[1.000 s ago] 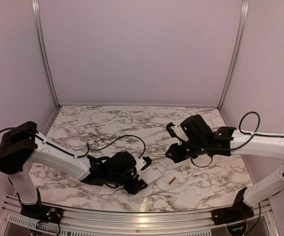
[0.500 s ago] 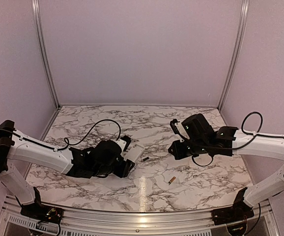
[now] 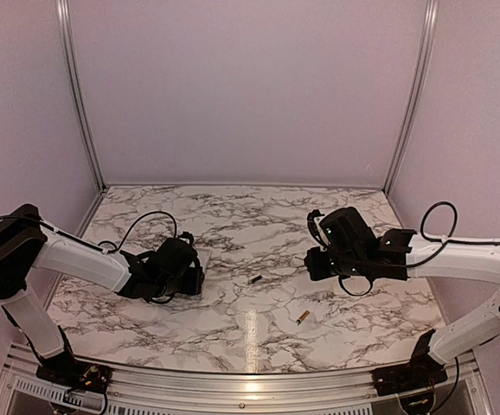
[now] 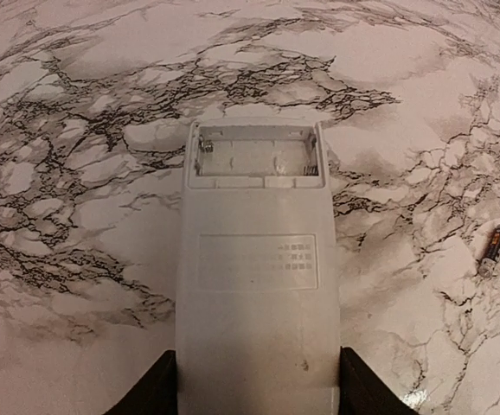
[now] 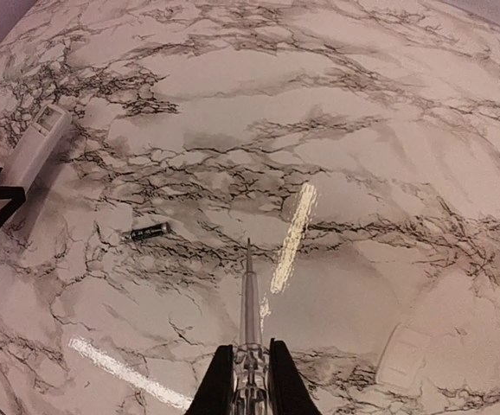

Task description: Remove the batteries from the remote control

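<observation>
- From where I stand, the unloading itself looks done: the remote control (image 4: 254, 277) lies face-down in the left wrist view, and its open battery bay (image 4: 255, 160) at the far end shows bare contacts and nothing inside.
- The left gripper (image 4: 256, 363) is clamped on the near end of the remote, one dark finger on each long edge. I cannot tell whether the remote rests on the desk (image 3: 233, 216) or hangs just above it.
- In the overhead view the remote sits over the left part of the desk, well apart from both batteries.
- The dark battery (image 3: 255, 280) lies loose near the middle of the desk, between the two arms. The orange-gold battery (image 3: 303, 317) lies nearer the front edge, below the right arm. Neither touches anything else.
- The right gripper (image 5: 249, 350) is closed on a thin grey rod (image 5: 248, 294) that points forward out of its fingers, tip in the air above the marble. It is near the dark battery but not touching it.
- My reading: only tidying is left. The next move would be for the left arm to settle the remote flat on the desk and let go, lowering gently so the open bay does not knock.
- The right arm need only keep the rod's tip away from the loose batteries, which would roll at a nudge.
</observation>
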You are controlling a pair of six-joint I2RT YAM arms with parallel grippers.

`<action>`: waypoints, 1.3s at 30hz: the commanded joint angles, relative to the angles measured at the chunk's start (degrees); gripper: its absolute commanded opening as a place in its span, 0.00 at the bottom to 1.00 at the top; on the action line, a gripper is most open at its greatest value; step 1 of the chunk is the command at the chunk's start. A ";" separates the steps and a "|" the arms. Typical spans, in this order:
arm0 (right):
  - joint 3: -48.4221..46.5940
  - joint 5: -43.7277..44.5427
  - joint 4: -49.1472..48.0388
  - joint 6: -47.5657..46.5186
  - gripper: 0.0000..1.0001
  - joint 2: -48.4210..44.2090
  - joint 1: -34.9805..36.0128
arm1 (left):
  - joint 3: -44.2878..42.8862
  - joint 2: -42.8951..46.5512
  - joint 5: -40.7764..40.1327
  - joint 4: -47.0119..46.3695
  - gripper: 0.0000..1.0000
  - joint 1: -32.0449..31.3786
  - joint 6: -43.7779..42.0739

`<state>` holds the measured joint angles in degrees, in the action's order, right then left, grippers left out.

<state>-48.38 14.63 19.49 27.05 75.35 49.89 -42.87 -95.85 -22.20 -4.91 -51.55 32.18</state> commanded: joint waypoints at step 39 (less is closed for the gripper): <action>-1.30 16.69 -21.71 -5.59 0.00 9.86 -2.43 | 17.26 21.94 -2.46 -12.56 0.99 3.98 1.43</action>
<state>-49.01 26.79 8.12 23.46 83.09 48.97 -28.77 -79.59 -23.00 -13.80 -47.88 34.70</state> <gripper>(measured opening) 0.107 0.989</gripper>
